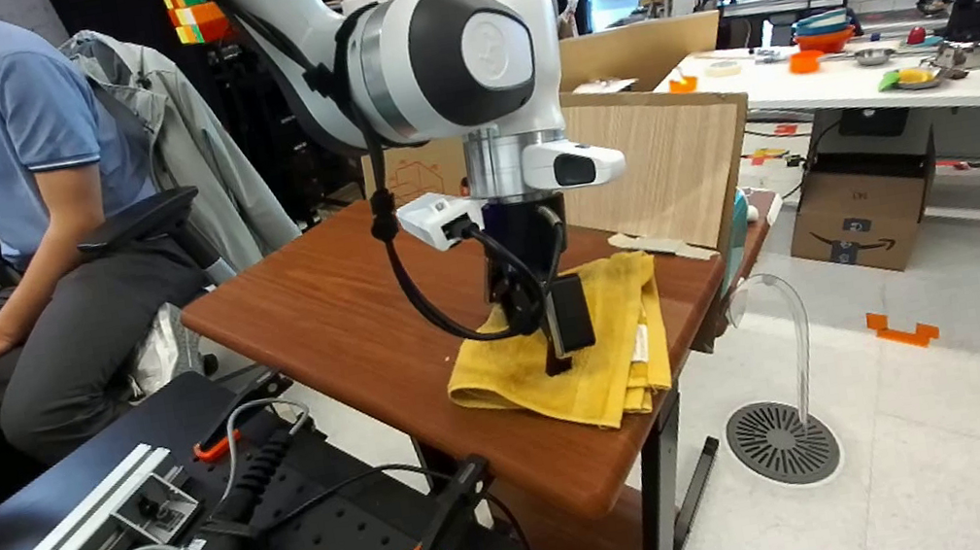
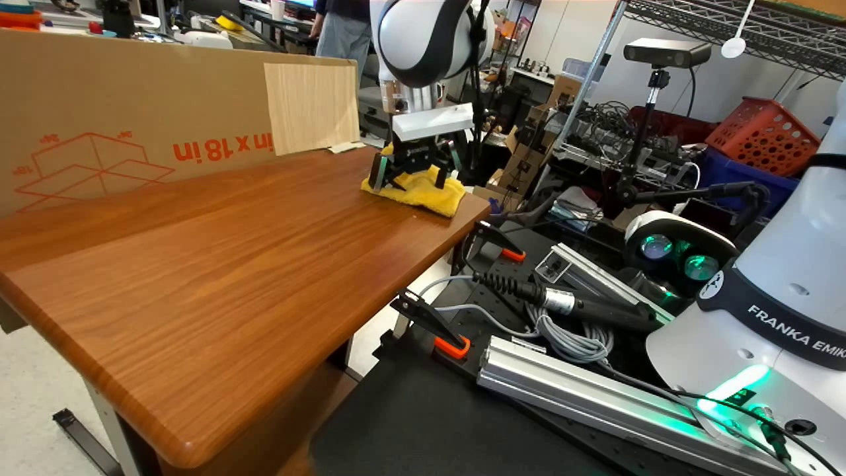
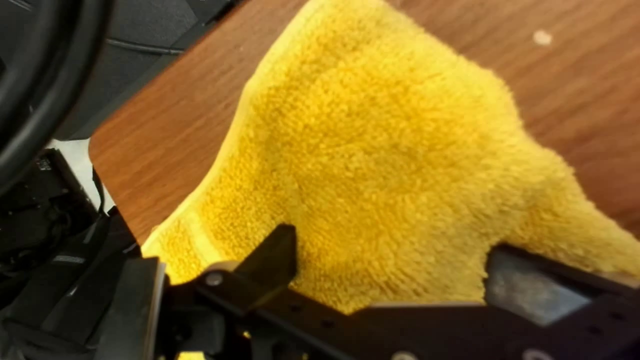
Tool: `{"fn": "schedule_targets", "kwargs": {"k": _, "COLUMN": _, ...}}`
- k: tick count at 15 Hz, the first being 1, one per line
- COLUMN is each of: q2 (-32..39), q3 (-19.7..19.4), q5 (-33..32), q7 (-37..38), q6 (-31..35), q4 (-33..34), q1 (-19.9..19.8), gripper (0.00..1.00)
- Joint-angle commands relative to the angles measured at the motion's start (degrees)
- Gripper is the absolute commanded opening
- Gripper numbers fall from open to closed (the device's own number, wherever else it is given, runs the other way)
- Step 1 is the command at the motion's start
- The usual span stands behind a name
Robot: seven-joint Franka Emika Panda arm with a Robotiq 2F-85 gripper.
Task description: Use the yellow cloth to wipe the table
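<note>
In the wrist view, the Robotiq gripper point(image 3: 392, 250) stands with fingers point(image 3: 276, 257) well apart, tips down at the yellow terry cloth point(image 3: 380, 140), whose pile shows in the gap between them. The cloth lies rumpled on the brown wood-grain table point(image 3: 575, 95); near it I see a small pale speck point(image 3: 542, 37).

In an exterior view, the Franka arm point(image 1: 457, 64) bends down over the cloth, which rests in layers near a table corner, a white label point(image 1: 640, 343) at its edge. A man in a light blue polo shirt point(image 1: 15, 134) sits near the table.

In an exterior view, cloth and gripper are at the table's far end. A printed cardboard panel point(image 2: 132, 112) stands along one long side, a wood-grain board point(image 2: 314, 109) before it; past the other, a coil of grey cable point(image 2: 574, 340) lies on a black worktop point(image 2: 396, 410).
</note>
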Motion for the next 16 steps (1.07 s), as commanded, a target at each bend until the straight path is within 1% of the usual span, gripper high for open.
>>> {"fn": "schedule_targets", "kwargs": {"k": 1, "q2": 0.58, "q3": 3.63, "q5": 0.71, "q7": -4.16, "q6": -3.25, "q4": -3.77, "q1": -0.31, "gripper": 1.0}}
{"fn": "schedule_targets", "kwargs": {"k": 6, "q2": 3.06, "q3": 8.23, "q5": -0.93, "q7": -7.07, "q6": -9.53, "q4": 0.07, "q1": 2.63, "gripper": 1.0}}
{"fn": "schedule_targets", "kwargs": {"k": 10, "q2": 5.91, "q3": 12.21, "q5": -3.53, "q7": -6.99, "q6": -13.09, "q4": 4.08, "q1": 7.52, "gripper": 1.0}}
{"fn": "schedule_targets", "kwargs": {"k": 16, "q2": 10.93, "q3": 15.6, "q5": -12.09, "q7": -6.38, "q6": -20.77, "q4": 12.62, "q1": 16.58, "gripper": 1.0}}
